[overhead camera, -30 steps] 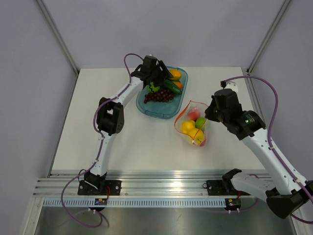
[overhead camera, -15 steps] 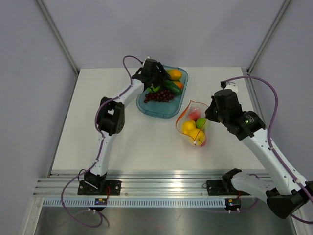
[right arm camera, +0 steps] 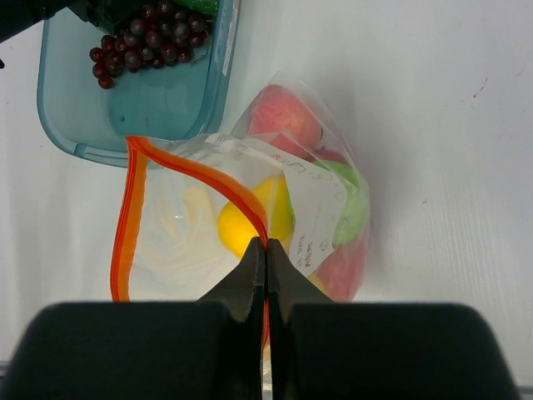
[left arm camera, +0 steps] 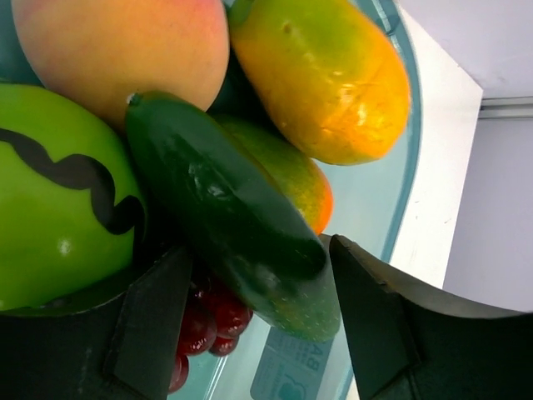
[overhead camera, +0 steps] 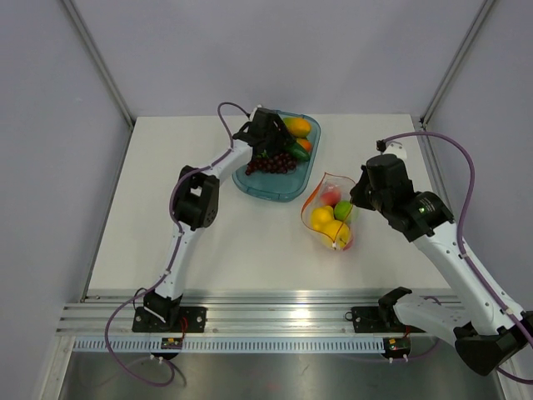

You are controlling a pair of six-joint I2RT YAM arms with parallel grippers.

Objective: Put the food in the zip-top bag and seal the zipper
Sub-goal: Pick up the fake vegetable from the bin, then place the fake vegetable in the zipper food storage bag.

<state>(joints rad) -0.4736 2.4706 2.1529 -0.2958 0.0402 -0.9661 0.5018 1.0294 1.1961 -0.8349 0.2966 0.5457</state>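
Right gripper pinched shut on thin red-orange zipper strip; clear crinkly zip-top bag mouth faces 11 o'clock. Beyond, in translucent blue oval tray: left gripper wide open, gripping nothing, straddles dark green cucumber, long axis 11-to-5 in wrist view.

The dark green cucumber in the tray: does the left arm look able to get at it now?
Probably yes: the left pincer is open astride the cucumber, and nothing lies over it.
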